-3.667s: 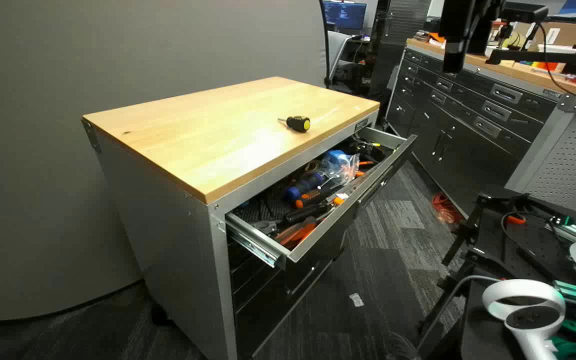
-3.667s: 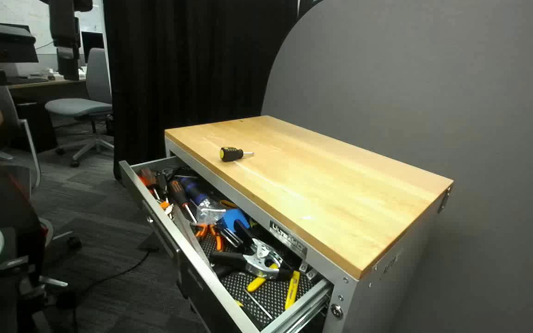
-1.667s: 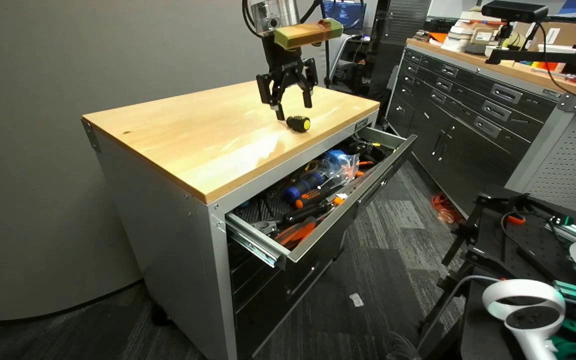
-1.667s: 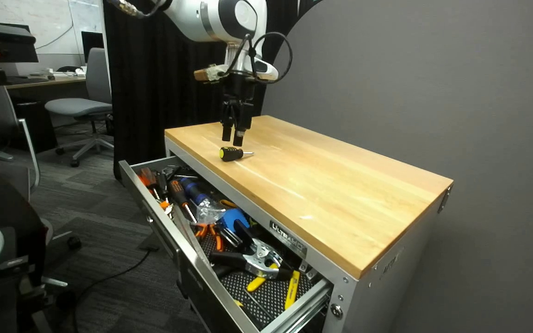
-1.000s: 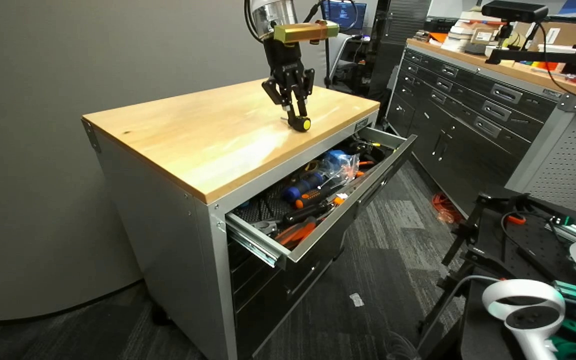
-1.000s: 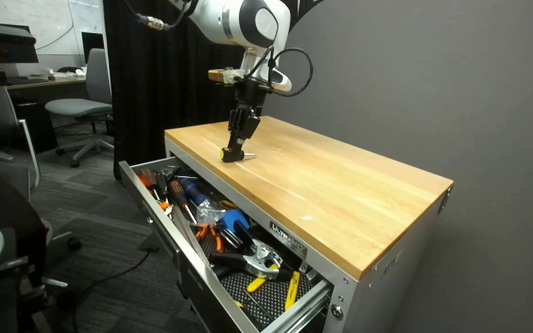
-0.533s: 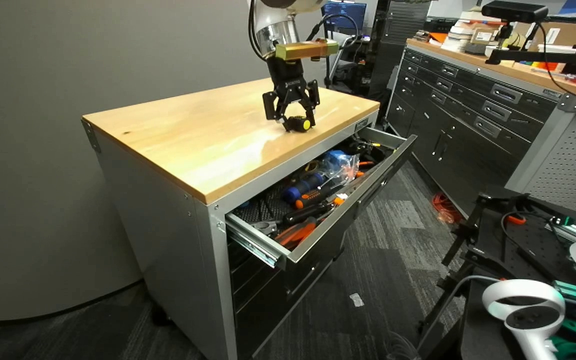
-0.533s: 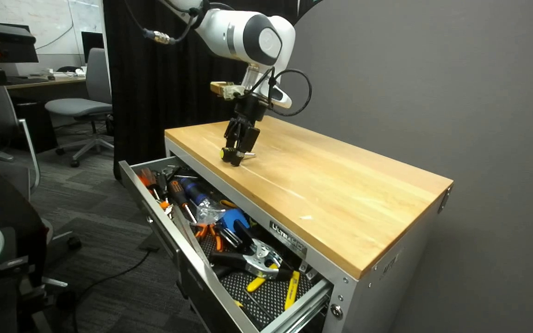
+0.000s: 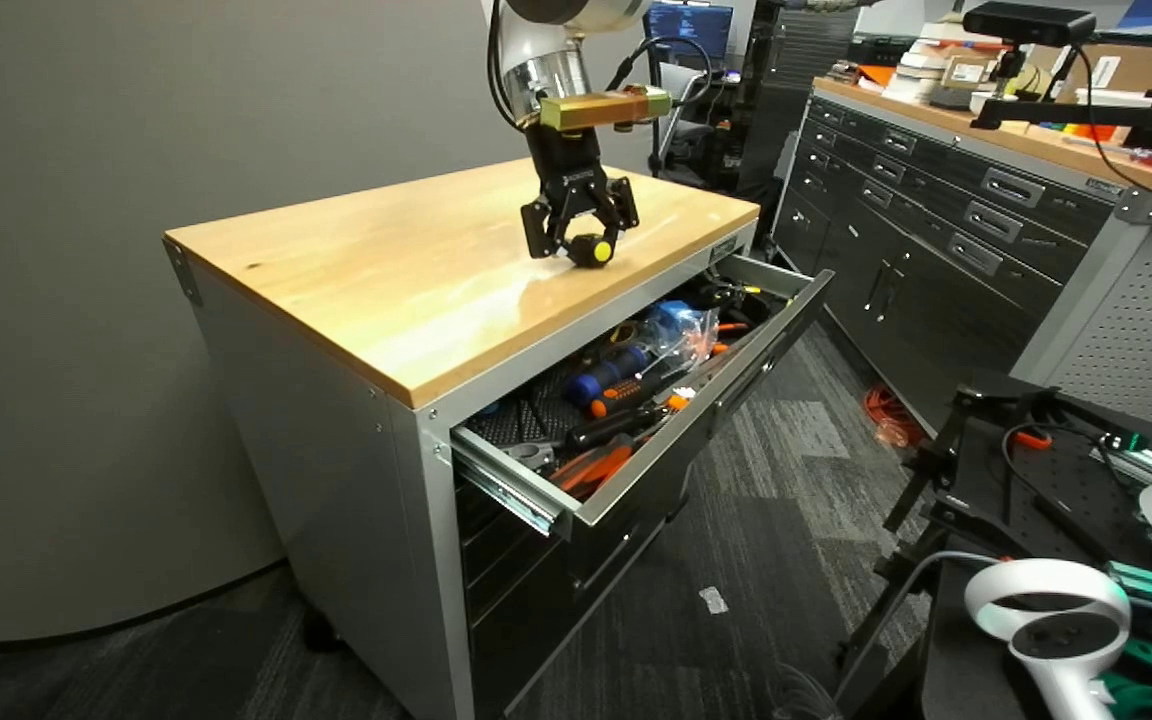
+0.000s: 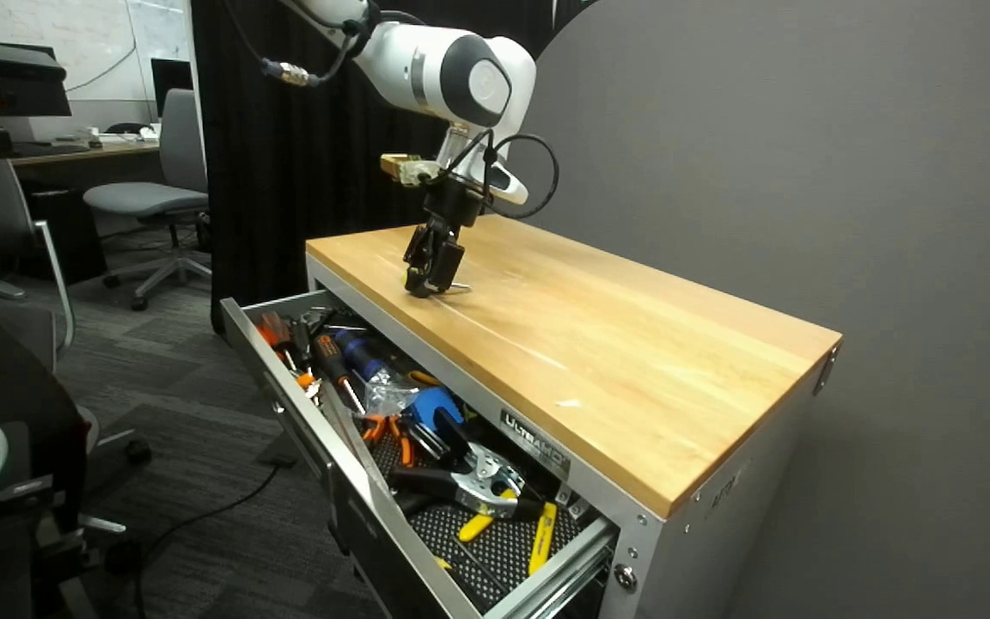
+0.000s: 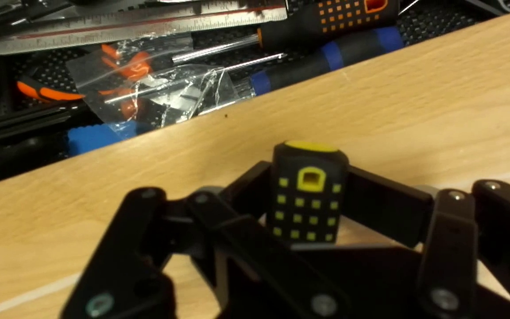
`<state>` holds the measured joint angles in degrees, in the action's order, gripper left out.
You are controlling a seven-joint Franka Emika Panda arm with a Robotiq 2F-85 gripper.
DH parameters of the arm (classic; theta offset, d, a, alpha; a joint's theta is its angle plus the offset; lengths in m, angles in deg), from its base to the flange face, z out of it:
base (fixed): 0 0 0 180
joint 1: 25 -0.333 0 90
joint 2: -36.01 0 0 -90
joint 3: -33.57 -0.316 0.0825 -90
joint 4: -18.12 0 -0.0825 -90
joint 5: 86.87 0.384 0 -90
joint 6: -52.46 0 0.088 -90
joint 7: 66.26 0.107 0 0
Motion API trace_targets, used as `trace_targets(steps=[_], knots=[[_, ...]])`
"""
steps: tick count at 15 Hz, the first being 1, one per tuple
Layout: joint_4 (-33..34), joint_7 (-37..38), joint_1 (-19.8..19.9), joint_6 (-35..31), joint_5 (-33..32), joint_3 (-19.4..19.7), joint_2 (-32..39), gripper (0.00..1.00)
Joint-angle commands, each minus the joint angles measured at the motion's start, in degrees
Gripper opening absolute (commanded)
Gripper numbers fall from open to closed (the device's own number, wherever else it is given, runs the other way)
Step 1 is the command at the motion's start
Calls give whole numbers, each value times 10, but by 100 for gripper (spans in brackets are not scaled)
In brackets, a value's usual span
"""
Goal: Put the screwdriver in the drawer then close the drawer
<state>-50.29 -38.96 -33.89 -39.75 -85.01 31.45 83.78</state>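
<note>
The screwdriver (image 11: 306, 208), stubby and black with yellow squares and a yellow end cap, lies on the wooden worktop (image 9: 386, 260) near the edge above the drawer. My gripper (image 9: 589, 250) is down at the worktop, shut on its handle; in the wrist view the fingers (image 11: 385, 206) press against both sides of it. In an exterior view the fingers hide most of the handle, while the thin metal shaft (image 10: 461, 286) pokes out behind. The topmost drawer (image 9: 711, 398) of the grey cabinet is pulled out, below and in front of the gripper.
Tools fill the drawer: a blue-banded handle (image 9: 608, 372), an orange-dotted handle (image 11: 348, 20), a steel ruler (image 11: 148, 27), a plastic bag (image 11: 166, 95) and a spring clamp (image 10: 495, 490). A grey partition (image 9: 236, 110) stands behind the cabinet. A black cart holds a white controller (image 9: 1061, 615).
Over the last second my fingers opened off the handle's top, came lower around it, then narrowed onto its sides. The screwdriver has shifted only slightly. The drawer has not moved.
</note>
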Motion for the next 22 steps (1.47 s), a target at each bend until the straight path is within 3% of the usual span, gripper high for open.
trace_targets(steps=[1,6,11,12,14,18,22], knots=[[-62,47,-28,-15,1,17,-41,16],[-198,102,-54,-22,-29,31,-134,16],[-313,151,-65,-32,-46,21,-193,16],[-325,167,-65,-42,-39,19,-197,64],[-341,198,-67,-76,-32,15,-198,72],[-364,233,-65,-142,-5,3,-190,99],[-402,199,-46,-133,19,-3,-209,100]])
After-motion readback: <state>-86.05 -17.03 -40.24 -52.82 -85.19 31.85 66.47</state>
